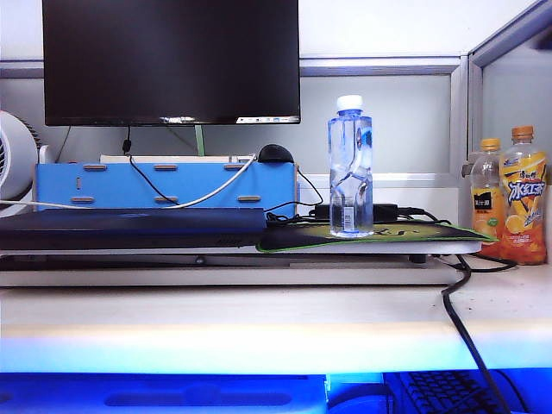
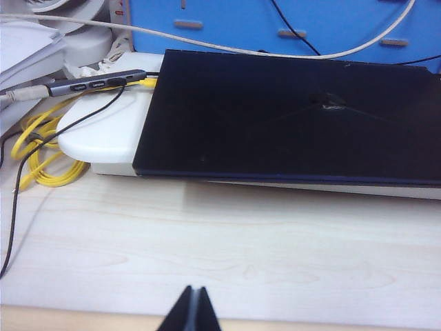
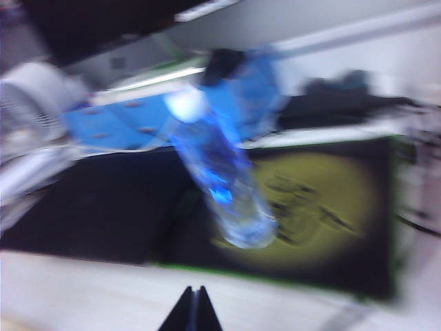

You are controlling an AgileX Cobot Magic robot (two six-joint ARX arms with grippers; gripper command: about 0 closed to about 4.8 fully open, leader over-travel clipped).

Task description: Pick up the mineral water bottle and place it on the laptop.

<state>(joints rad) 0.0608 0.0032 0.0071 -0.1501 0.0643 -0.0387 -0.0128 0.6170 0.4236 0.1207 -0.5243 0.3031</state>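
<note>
While only a blurred bit of the right arm shows in the exterior view, each wrist view catches its own end effector at the lower middle of the frame. The left end effector has its two dark fingers pressed together, holding nothing, above bare pale wood of the surface. The right end effector is likewise pressed together and empty, and its view is heavily blurred.

Beyond the right end effector, the mineral water bottle stands on the green-black mouse mat, well apart from the fingers. In the exterior view the mineral water bottle stands upright right of centre, white cap on, filled with clear water almost to the neck (a small barcode label sits low on it). The mouse mat lies under it, on a white riser.

Left of the bottle, on the same riser, the laptop lies flat and closed, nothing resting on it. In the left wrist view the laptop fills the upper middle and right, with a coil of yellow cable at the left edge.

At the far right of the exterior view stand two orange-capped juice bottles, both full of yellow drink. A black monitor fills the upper left, above a blue box.
</note>
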